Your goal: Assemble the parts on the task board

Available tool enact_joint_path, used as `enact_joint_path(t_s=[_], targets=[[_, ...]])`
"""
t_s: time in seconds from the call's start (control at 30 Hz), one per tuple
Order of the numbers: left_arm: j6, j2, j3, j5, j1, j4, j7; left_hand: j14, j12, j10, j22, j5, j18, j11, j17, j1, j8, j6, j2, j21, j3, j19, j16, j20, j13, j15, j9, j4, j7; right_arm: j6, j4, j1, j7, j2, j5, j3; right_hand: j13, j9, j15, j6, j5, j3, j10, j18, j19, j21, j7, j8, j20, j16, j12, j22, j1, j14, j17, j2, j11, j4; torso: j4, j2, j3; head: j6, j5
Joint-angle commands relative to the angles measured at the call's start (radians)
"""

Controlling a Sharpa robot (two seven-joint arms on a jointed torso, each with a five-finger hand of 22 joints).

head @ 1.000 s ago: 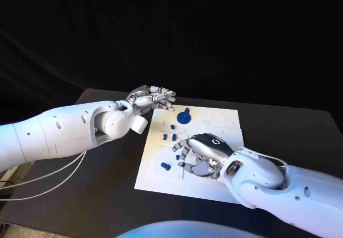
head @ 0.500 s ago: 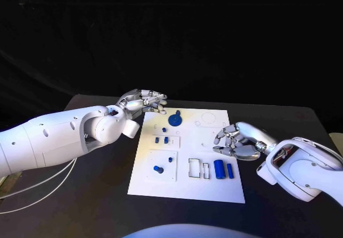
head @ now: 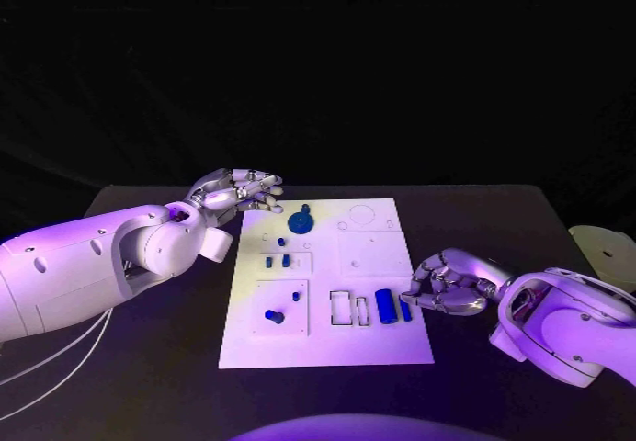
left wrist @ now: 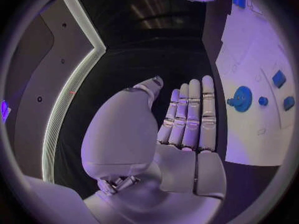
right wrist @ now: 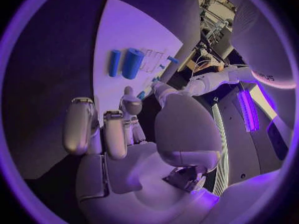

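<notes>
Task board (head: 384,344) white, centred on black table (head: 132,367); dark backdrop behind.

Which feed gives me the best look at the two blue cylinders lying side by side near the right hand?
The right wrist view: the two blue cylinders lie unobstructed on the white task board, thick beside thin, beyond the right hand. The head view shows them smaller, next to rectangular slots. In the left wrist view I cannot make them out.
</notes>
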Motion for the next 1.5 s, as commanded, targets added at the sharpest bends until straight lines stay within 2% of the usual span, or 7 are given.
enact_joint_path(t_s=[0.03,0.27,0.43,0.7,0.9,1.17,1.5], targets=[[0.011,0.002,0.000,0.004,0.000,0.003,0.012,-0.007,0.003,-0.007,-0.001,0.001,0.011,-0.003,-0.001,0.003,0.007,-0.007,0.007,-0.005,-0.005,0.006,0.006,0.001,0.001,-0.001,0.001,-0.001,0.003,0.005,0.004,-0.014,-0.079,0.016,-0.123,-0.001,0.004,0.002,-0.007,-0.009,0.000,-0.006,0.008,-0.013,0.008,0.004,0.000,0.004,0.000,0.007,0.005,0.142,0.020,0.059,0.003,-0.001,0.001,0.003,-0.0020,-0.002,-0.0010,-0.001,-0.001],[0.012,0.001,0.000,0.004,0.000,0.006,0.012,-0.007,0.003,-0.007,-0.001,0.001,0.011,-0.003,-0.001,0.003,0.007,-0.007,0.007,-0.005,-0.005,0.006,0.006,0.001,0.001,-0.001,0.001,-0.001,0.003,0.010,-0.013,-0.028,-0.112,0.058,-0.180,-0.002,0.012,0.004,-0.007,-0.008,0.015,-0.013,0.008,-0.013,0.009,0.005,0.000,0.004,-0.001,0.009,0.008,0.143,0.028,0.059,0.006,0.002,0.001,0.007,0.0030,0.000,-0.0030,-0.005,0.002],[0.010,-0.001,0.000,0.004,0.000,0.008,0.013,-0.007,0.003,-0.007,-0.001,0.001,0.011,-0.003,-0.001,0.003,0.007,-0.007,0.007,-0.005,-0.005,0.006,0.006,0.001,0.001,-0.001,0.001,-0.001,0.003,0.000,-0.028,-0.037,-0.148,0.087,-0.205,-0.002,0.024,0.003,-0.005,-0.020,0.013,-0.023,0.010,-0.015,0.011,0.012,0.003,-0.004,0.000,0.018,0.015,0.147,0.029,0.063,0.029,0.004,0.003,0.010,-0.0013,0.000,-0.0020,-0.009,0.014],[0.011,-0.003,0.000,0.004,0.000,0.009,0.013,-0.007,0.003,-0.007,-0.001,0.001,0.011,-0.003,-0.001,0.003,0.007,-0.007,0.007,-0.005,-0.005,0.006,0.006,0.001,0.001,-0.001,0.001,-0.001,0.003,-0.014,-0.043,-0.048,-0.170,0.122,-0.225,-0.002,0.035,0.004,-0.004,-0.023,0.013,-0.027,0.013,-0.014,0.010,0.008,0.005,-0.006,0.001,0.021,0.025,0.146,0.035,0.064,0.035,0.004,0.004,0.008,-0.0030,0.000,-0.0003,-0.013,0.019],[0.011,-0.004,0.000,0.004,0.000,0.010,0.017,-0.008,0.005,-0.007,-0.002,0.002,0.011,-0.003,-0.001,0.004,0.007,-0.007,0.008,-0.007,-0.007,0.007,0.008,0.002,0.002,-0.002,0.002,0.000,0.003,0.007,-0.063,-0.054,-0.195,0.145,-0.237,-0.002,0.036,0.006,-0.001,-0.030,0.004,-0.043,0.006,-0.013,0.007,-0.001,0.008,-0.010,0.003,0.021,0.020,0.144,0.031,0.063,0.033,0.003,0.007,0.011,-0.0021,0.000,-0.0008,-0.014,0.018],[0.019,-0.005,0.000,0.004,0.000,0.011,0.021,-0.008,0.005,-0.008,-0.003,0.002,0.011,-0.003,-0.002,0.004,0.007,-0.007,0.008,-0.007,-0.008,0.007,0.008,0.002,0.002,-0.001,0.002,0.000,0.003,0.032,-0.090,-0.075,-0.233,0.180,-0.256,-0.002,0.050,0.018,0.003,-0.039,-0.041,-0.095,-0.005,-0.010,0.003,-0.015,0.011,-0.008,0.008,0.021,0.021,0.142,0.002,0.062,0.032,0.016,0.011,0.013,-0.0023,0.000,0.0000,-0.014,0.026],[0.023,-0.006,0.000,0.004,0.000,0.012,0.024,-0.008,0.006,-0.008,-0.003,0.002,0.011,-0.003,-0.002,0.004,0.008,-0.007,0.008,-0.008,-0.008,0.007,0.008,0.002,0.002,-0.001,0.002,0.001,0.003,0.033,-0.106,-0.095,-0.260,0.211,-0.261,-0.002,0.086,0.035,0.000,-0.036,-0.041,-0.117,0.010,-0.014,0.010,0.003,0.007,0.012,0.007,0.027,0.053,0.150,0.038,0.064,0.046,0.038,0.008,0.009,-0.0025,-0.001,-0.0010,-0.015,0.027]])
